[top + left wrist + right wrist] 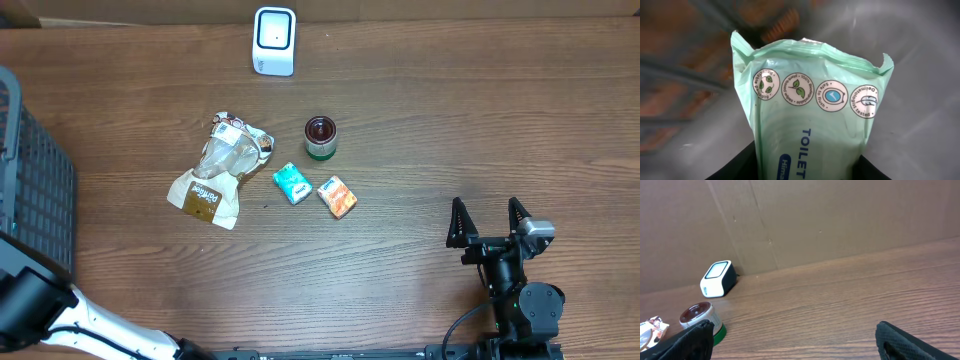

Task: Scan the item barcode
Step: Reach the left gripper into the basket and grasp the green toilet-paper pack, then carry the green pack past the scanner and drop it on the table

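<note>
A pale green wipes pack point(810, 95) printed "TOILET" fills the left wrist view, top edge upward. My left gripper point(805, 169) is part open, gripping its lower part, with a dark finger pressed against each side. The surroundings behind it are blurred. In the overhead view only the left arm point(40, 310) shows at the bottom left corner; its gripper and the pack are out of that frame. The white scanner point(274, 40) point(717, 278) stands at the table's far edge. My right gripper point(490, 222) point(795, 345) rests open and empty at the front right. No barcode is visible.
A dark mesh basket point(30, 170) stands at the left edge. Mid-table lie a brown snack bag point(220, 170), a small can point(320, 138) point(700, 320), a teal packet point(292, 183) and an orange packet point(337, 197). A cardboard wall point(840, 220) backs the table.
</note>
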